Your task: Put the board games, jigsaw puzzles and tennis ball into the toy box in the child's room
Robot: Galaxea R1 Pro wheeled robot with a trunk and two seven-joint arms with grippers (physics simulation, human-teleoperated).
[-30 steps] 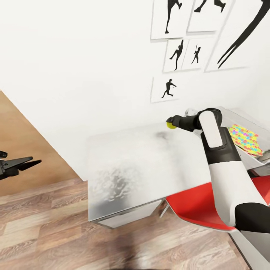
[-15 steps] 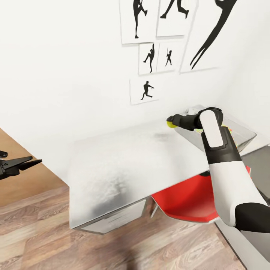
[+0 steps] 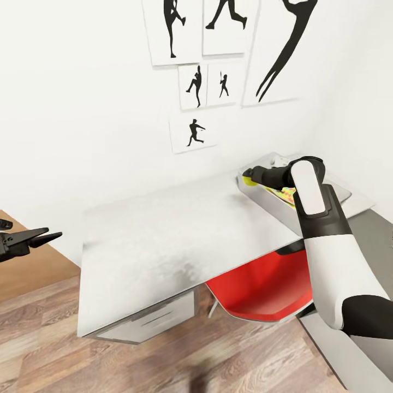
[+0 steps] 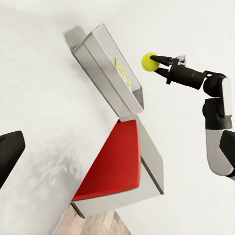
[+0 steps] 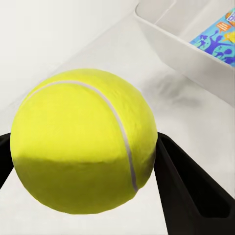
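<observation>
While I look down from my head, my right pincer [image 3: 249, 177] is clamped on the tennis ball [image 3: 249, 180], holding it in the air at the near corner of the toy box [image 3: 262, 197], which sits on the pale grey table [image 3: 164, 240] against the white wall. A jigsaw puzzle [image 3: 286, 194] lies inside the box, partly hidden by my forearm. A red chair [image 3: 256, 289] is tucked under the table. My left pincer [image 3: 48, 237] hangs well apart over the wood floor [image 3: 109, 360]; its fingers are spread wide open.

From my left wrist, I see the ball [image 4: 149, 61] gripped at the tips of my right pincer [image 4: 154, 60], just beside the box [image 4: 105, 73], with the chair [image 4: 115, 166] nearby.

From my right wrist, the ball [image 5: 83, 147] sits squeezed between my two dark fingers [image 5: 186, 181]. Beyond it stands the box wall [image 5: 181, 46], and a blue board game [image 5: 218, 39] lies inside.
</observation>
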